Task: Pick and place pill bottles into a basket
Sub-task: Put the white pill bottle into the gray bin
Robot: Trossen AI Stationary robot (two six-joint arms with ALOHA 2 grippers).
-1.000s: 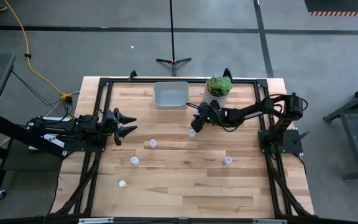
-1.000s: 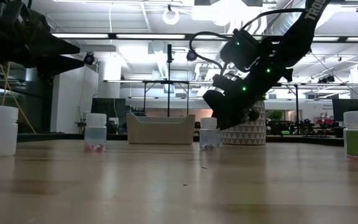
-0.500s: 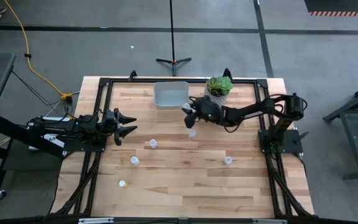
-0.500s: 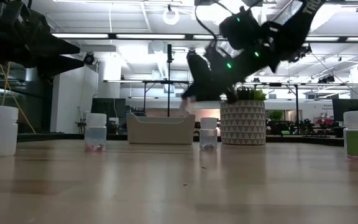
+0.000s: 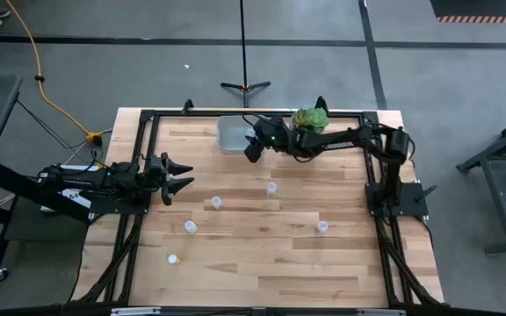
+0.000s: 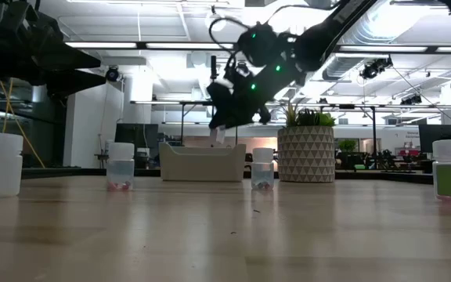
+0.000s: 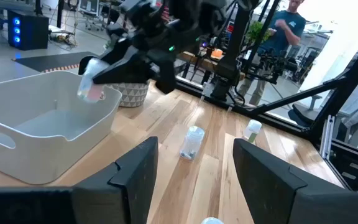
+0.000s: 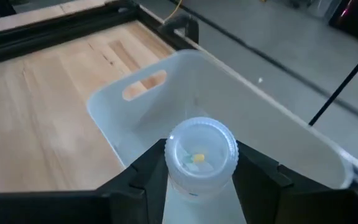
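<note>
**Bottle carried over the basket**

Swinging away from the middle of the table, the right gripper has carried its bottle up to the basket since a second ago, and now hangs over the basket's near corner, clear of the floor of it. Fingers clamped on the bottle, one each side! Its long axis runs out along the fingers, cap end facing the wrist camera, base pointing down into the basket; in the left wrist view the bottle tilts, its lower end over the rim. One bottle now stands uncovered on the wood behind the gripper, where it was working before. Three more lie farther off toward the left arm: one, another, a last near the table edge. A fifth sits below the right arm. Just beside the gripper, the plant. Left gripper waits at the left edge, fingers apart, unchanged.
</note>
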